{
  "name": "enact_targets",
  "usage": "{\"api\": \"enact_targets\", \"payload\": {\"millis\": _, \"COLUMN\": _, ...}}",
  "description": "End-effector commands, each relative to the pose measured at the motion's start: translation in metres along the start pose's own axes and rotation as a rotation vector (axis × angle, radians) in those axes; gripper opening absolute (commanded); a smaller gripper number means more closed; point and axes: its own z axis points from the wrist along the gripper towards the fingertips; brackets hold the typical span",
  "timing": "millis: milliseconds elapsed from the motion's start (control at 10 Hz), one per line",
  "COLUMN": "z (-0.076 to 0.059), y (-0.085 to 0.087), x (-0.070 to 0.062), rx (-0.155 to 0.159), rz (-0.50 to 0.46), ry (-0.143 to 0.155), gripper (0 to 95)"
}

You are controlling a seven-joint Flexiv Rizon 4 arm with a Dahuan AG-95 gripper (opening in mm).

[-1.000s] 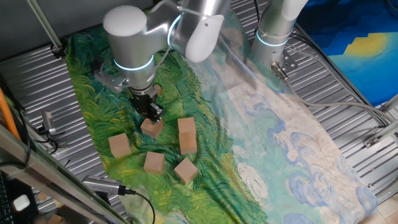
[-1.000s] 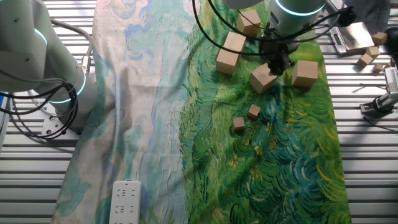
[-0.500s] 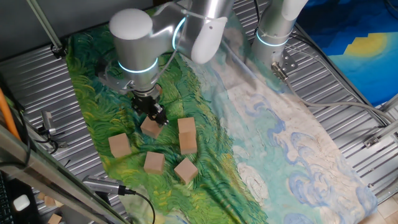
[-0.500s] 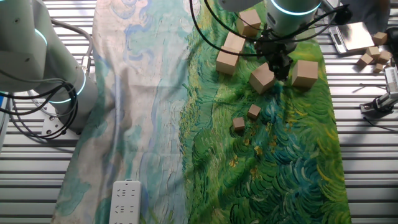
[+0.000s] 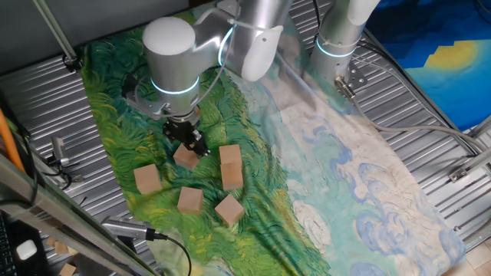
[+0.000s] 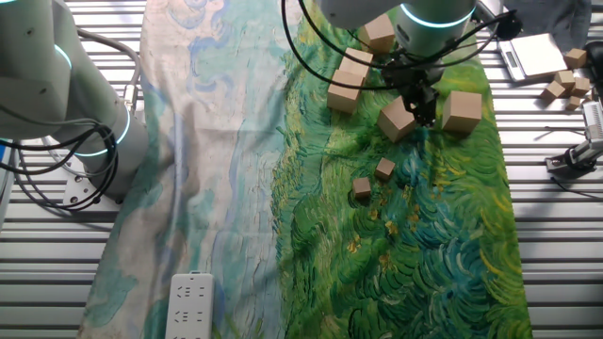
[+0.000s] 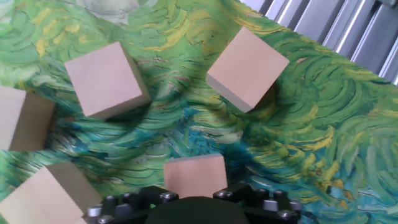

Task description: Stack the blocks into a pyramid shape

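Several light-tan wooden blocks lie on the green painted cloth. My gripper (image 5: 190, 142) hangs low over one block (image 5: 185, 158), which rests on the cloth, seen in the other fixed view as the block (image 6: 397, 119) just left of the gripper (image 6: 422, 102). In the hand view that block (image 7: 194, 177) shows between the dark finger mounts at the bottom edge; the fingertips are hidden. The jaws look open, not clamped. Other blocks lie at left (image 5: 147, 179), in front (image 5: 189, 200) and front right (image 5: 229, 209). A taller block or stack (image 5: 230, 165) stands right of the gripper.
Two much smaller cubes (image 6: 384, 169) (image 6: 362, 187) lie on the green cloth. The arm's base (image 5: 336, 46) stands at the back. A power strip (image 6: 188, 306) sits beside the pale cloth. Slatted metal table (image 5: 430, 100) surrounds everything.
The arm's upper body has swung right and the gripper has stayed over the block. The block beneath it has stayed in place on the cloth.
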Motion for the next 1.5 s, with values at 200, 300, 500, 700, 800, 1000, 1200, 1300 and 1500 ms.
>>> {"api": "enact_targets", "payload": {"millis": 200, "z": 0.005, "y": -0.001, "x": 0.002, "rx": 0.0, "rz": -0.002, "ry": -0.003, "gripper": 76.0}}
{"api": "enact_targets", "payload": {"millis": 300, "z": 0.007, "y": -0.001, "x": 0.003, "rx": 0.0, "rz": -0.004, "ry": -0.004, "gripper": 76.0}}
{"api": "enact_targets", "payload": {"millis": 500, "z": 0.01, "y": -0.002, "x": 0.004, "rx": -0.001, "rz": -0.005, "ry": -0.008, "gripper": 76.0}}
{"api": "enact_targets", "payload": {"millis": 700, "z": 0.014, "y": -0.002, "x": 0.005, "rx": -0.002, "rz": -0.007, "ry": -0.01, "gripper": 76.0}}
{"api": "enact_targets", "payload": {"millis": 800, "z": 0.015, "y": -0.002, "x": 0.006, "rx": -0.001, "rz": -0.008, "ry": -0.01, "gripper": 76.0}}
{"api": "enact_targets", "payload": {"millis": 1000, "z": 0.018, "y": -0.002, "x": 0.007, "rx": -0.001, "rz": -0.007, "ry": -0.011, "gripper": 76.0}}
{"api": "enact_targets", "payload": {"millis": 1200, "z": 0.023, "y": 0.0, "x": 0.008, "rx": 0.0, "rz": -0.005, "ry": -0.018, "gripper": 76.0}}
{"api": "enact_targets", "payload": {"millis": 1300, "z": 0.025, "y": 0.0, "x": 0.009, "rx": 0.002, "rz": 0.0, "ry": -0.019, "gripper": 76.0}}
{"api": "enact_targets", "payload": {"millis": 1500, "z": 0.025, "y": 0.0, "x": 0.009, "rx": 0.013, "rz": 0.038, "ry": -0.009, "gripper": 38.0}}
